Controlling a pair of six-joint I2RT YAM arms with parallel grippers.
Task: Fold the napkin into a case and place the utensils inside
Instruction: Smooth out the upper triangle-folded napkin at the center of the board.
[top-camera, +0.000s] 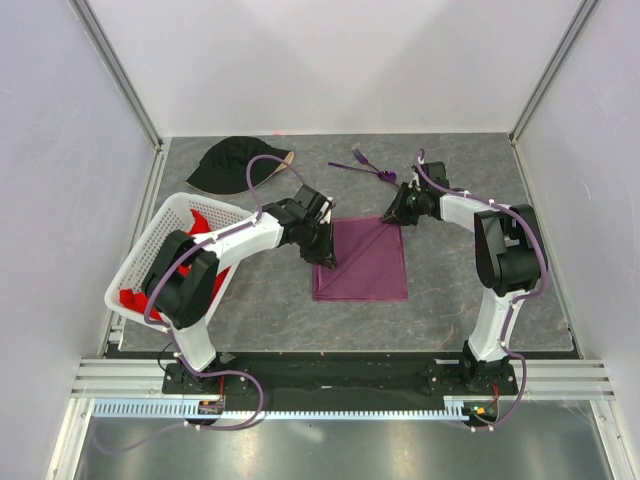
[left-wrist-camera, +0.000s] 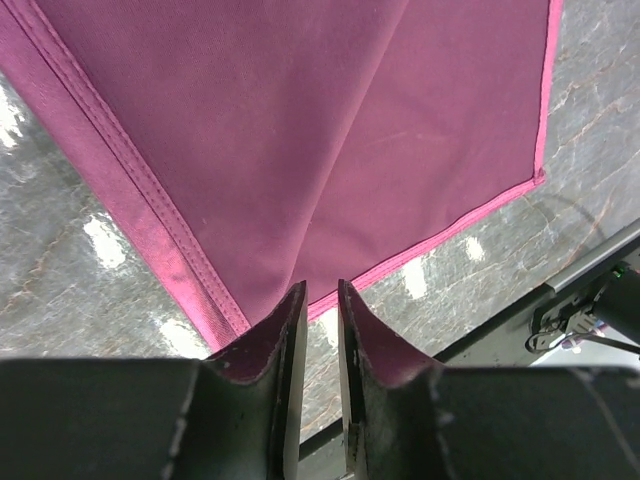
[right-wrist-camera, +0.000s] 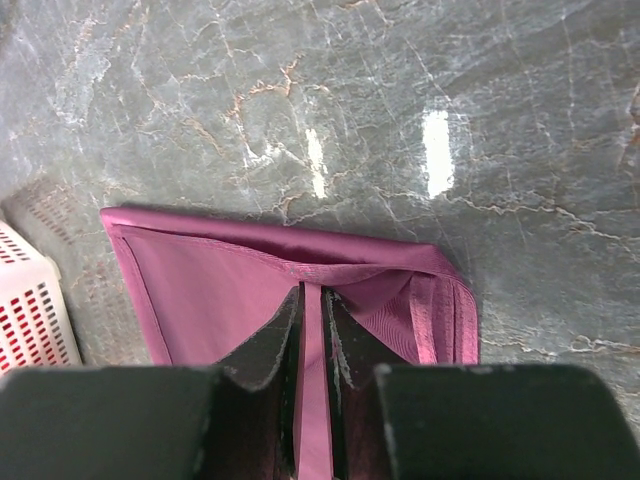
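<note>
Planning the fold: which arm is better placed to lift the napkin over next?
Right: the right gripper pinches a fold of the napkin; the left gripper sits at the edge, hold unclear.

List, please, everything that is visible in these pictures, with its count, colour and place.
napkin: 1, plum purple, table centre
utensils: count unclear, purple, far side beyond the napkin
cap: 1, black, far left of table
basket: 1, white lattice, table's left side
red cloth: 1, red, inside the basket
table: 1, grey marbled, under everything
left end effector: 1, black, at the napkin's left edge, jaws nearly together
right end effector: 1, black, pinching the napkin's far right corner
</note>
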